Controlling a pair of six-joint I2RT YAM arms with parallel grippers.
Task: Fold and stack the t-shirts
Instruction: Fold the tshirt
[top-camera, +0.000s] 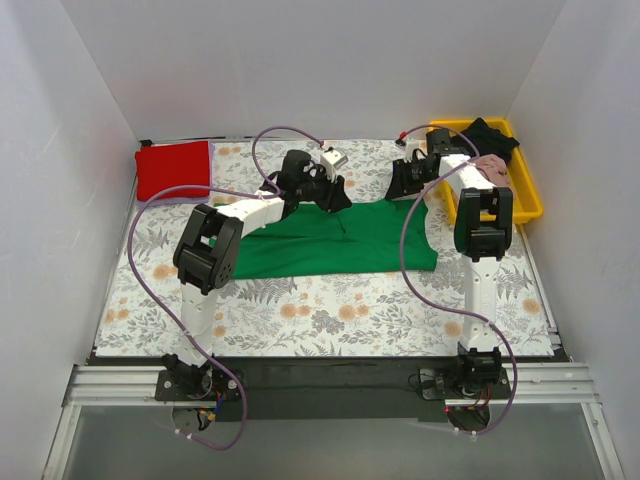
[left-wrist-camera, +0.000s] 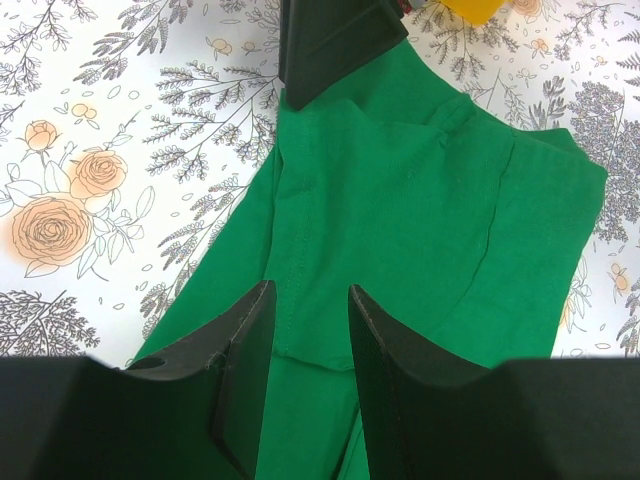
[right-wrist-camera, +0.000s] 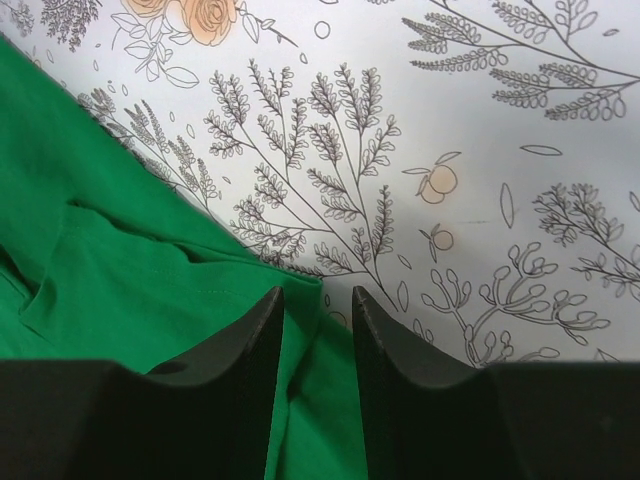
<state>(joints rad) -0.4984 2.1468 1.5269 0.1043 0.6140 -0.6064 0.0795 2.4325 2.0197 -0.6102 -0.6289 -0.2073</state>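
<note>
A bright green t-shirt (top-camera: 340, 240) lies partly folded on the middle of the table. My left gripper (top-camera: 335, 195) is open just above its far edge. In the left wrist view (left-wrist-camera: 310, 290) the green cloth (left-wrist-camera: 420, 200) lies flat between the jaws. My right gripper (top-camera: 408, 185) is open at the shirt's far right corner. In the right wrist view (right-wrist-camera: 318, 292) its jaws straddle a folded edge of the green cloth (right-wrist-camera: 110, 280). A red t-shirt (top-camera: 172, 168) lies folded at the back left. A black t-shirt (top-camera: 488, 135) and a dusty pink one (top-camera: 492, 170) lie in the tray.
A yellow plastic tray (top-camera: 525, 205) stands at the back right. The grey-and-orange floral cloth (top-camera: 330, 310) covers the table. White walls close in the left, back and right sides. Purple cables loop over both arms.
</note>
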